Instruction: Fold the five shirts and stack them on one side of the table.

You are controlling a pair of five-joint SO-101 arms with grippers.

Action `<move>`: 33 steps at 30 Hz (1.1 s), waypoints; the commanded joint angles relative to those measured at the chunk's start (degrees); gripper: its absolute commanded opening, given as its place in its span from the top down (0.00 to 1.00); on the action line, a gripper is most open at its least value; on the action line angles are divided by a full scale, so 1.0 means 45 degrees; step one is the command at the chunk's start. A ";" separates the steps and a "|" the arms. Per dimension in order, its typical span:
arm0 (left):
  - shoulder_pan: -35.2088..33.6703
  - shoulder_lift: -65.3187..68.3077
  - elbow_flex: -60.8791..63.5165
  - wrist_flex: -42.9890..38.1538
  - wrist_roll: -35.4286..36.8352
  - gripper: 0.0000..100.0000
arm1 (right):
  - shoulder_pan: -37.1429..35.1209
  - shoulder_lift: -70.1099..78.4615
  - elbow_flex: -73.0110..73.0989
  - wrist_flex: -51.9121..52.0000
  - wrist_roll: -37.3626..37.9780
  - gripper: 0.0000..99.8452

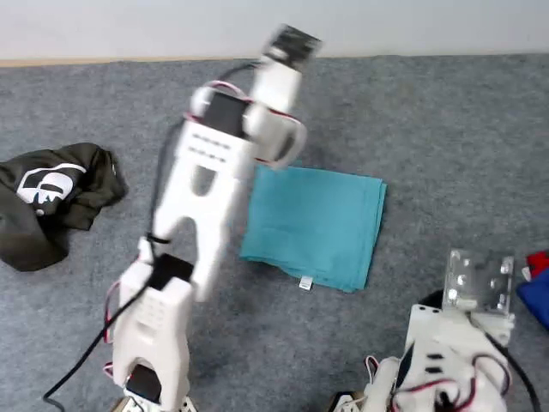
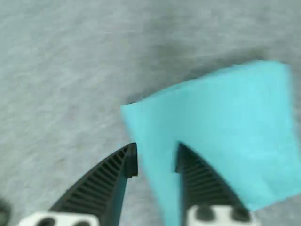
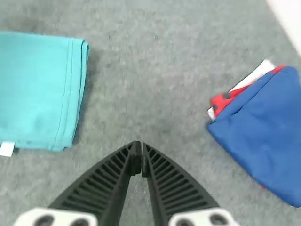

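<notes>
- Nearest, find the right hand (image 3: pixel 141 149) with fingers pressed together, gripping nothing, over bare table (image 3: pixel 155 61).
- Just beside it, toward the table's right edge, note the blue shirt (image 3: pixel 263 127) folded over a red shirt (image 3: pixel 225 100) (probably the stack begun).
- Mid-table, see the teal shirt (image 1: pixel 313 223) lying folded flat; expect soft, light, limp cloth, so pinch a corner or doubled edge.
- Well apart to the left, note the black shirt (image 1: pixel 51 202) in a crumpled heap, not yet folded.
- Farthest, spot the left hand (image 2: pixel 156 153) over a teal corner, fingers apart, empty.

Grey table (image 1: pixel 446 129): folded teal shirt (image 1: pixel 317 223) centre, crumpled black shirt (image 1: pixel 51 202) left, blue-red pile (image 1: pixel 534 300) right edge.
</notes>
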 commanded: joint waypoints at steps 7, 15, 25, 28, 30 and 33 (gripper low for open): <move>-0.1368 -0.4513 0.3233 0.0391 -0.0176 1.00 | 0.0068 0.3604 -0.0801 -0.0420 -0.0176 0.99; -0.2481 -0.8049 0.7844 0.0332 -0.0781 1.00 | -0.2491 0.6418 -0.1172 -0.0967 -0.0156 0.99; -0.5079 -1.1194 0.9856 0.0352 -0.0801 1.00 | -0.5753 1.1145 -0.1231 -0.4093 -0.0137 0.99; -0.5548 -1.2112 1.0481 0.0352 -0.0801 1.00 | -0.6242 1.2435 -0.2012 -0.4425 -0.0078 0.99; -0.5978 -1.2581 1.0872 0.0352 -0.0801 1.00 | -0.6418 1.3372 -0.2852 -0.4620 -0.0156 0.99; -0.6857 -1.3089 1.1302 0.0352 -0.0821 1.00 | -0.6359 1.5111 -0.4063 -0.5597 -0.0352 0.99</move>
